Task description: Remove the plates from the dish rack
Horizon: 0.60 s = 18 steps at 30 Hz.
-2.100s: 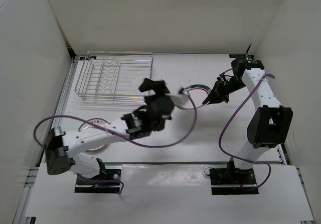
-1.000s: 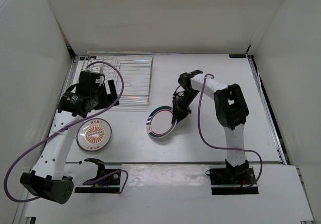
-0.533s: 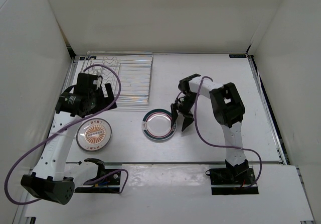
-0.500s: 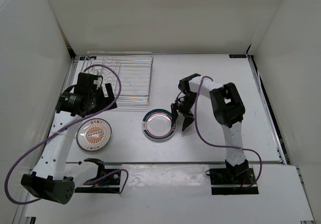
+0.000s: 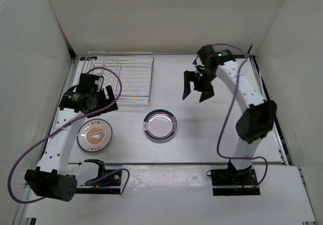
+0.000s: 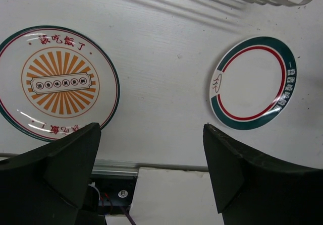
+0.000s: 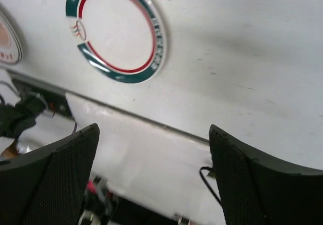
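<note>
Both claws wide and empty: left claw (image 6: 151, 129) at the near-left corner of the silvery wire dish rack (image 5: 131, 78), right claw (image 5: 196, 93) raised over the tabletop (image 5: 217, 134). White teal-and-red-ringed round plate (image 5: 160, 125) and white orange-sunburst round plate (image 5: 94, 135) lie flat, apart. The rack holds no plate. If it held one: pinch rim from above, lift clear of bars, then swing out.

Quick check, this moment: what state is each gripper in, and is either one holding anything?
Left gripper: open, holding nothing.
Right gripper: open, holding nothing.
</note>
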Tool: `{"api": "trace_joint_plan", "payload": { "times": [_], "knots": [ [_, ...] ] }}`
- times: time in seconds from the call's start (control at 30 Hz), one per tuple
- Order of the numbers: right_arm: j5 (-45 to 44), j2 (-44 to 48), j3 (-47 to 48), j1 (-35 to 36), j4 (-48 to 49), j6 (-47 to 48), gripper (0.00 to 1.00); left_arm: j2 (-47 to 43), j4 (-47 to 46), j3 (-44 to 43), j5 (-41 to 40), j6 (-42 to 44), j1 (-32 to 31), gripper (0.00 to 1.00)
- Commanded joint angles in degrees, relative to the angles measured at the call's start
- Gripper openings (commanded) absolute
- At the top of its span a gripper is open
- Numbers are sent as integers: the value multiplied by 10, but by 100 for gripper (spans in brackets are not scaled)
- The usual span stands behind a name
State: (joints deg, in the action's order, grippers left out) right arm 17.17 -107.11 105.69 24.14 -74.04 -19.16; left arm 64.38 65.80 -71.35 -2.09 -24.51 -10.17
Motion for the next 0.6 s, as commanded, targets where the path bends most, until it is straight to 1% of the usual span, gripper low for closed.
{"api": "trace_joint_plan", "payload": {
  "times": [0.0, 0.03, 0.13, 0.2, 0.23, 0.27, 0.33, 0.37, 0.4, 0.43, 0.47, 0.5, 0.57],
  "knots": [
    [-107, 82, -10, -22, -99, -3, 90, -28, 2, 20, 13, 26, 4, 90],
    [-114, 112, -28, -34, -102, -7, 90, -35, 6, 32, 5, 34, 3, 100],
    [-164, 128, -18, -46, -141, -16, 90, -54, 23, 53, -24, 37, 5, 100],
    [-234, 163, -6, -52, -153, -21, 90, -81, 22, 74, -31, 35, 4, 100],
    [-249, 185, 9, -58, -152, -23, 90, -87, 16, 82, -26, 40, 4, 100],
    [-281, 204, 14, -59, -151, -25, 90, -108, 8, 112, -11, 50, 6, 100],
    [-367, 221, 35, -63, -159, -42, 90, -159, -33, 136, 9, 62, 3, 100],
    [-394, 236, 50, -65, -167, -54, 90, -172, -44, 170, 11, 68, 4, 100],
    [-416, 240, 57, -64, -174, -67, 90, -212, -73, 182, 13, 71, 3, 100],
    [-480, 243, 58, -64, -186, -74, 90, -226, -81, 204, 11, 73, 4, 100],
    [-498, 249, 50, -63, -191, -95, 90, -238, -96, 226, 3, 72, 4, 100],
    [-513, 251, 37, -64, -197, -95, 90, -275, -106, 235, 0, 72, 4, 100],
    [-517, 253, 18, -62, -201, -96, 90, -295, -93, 266, -12, 82, 4, 100]
  ]
}}
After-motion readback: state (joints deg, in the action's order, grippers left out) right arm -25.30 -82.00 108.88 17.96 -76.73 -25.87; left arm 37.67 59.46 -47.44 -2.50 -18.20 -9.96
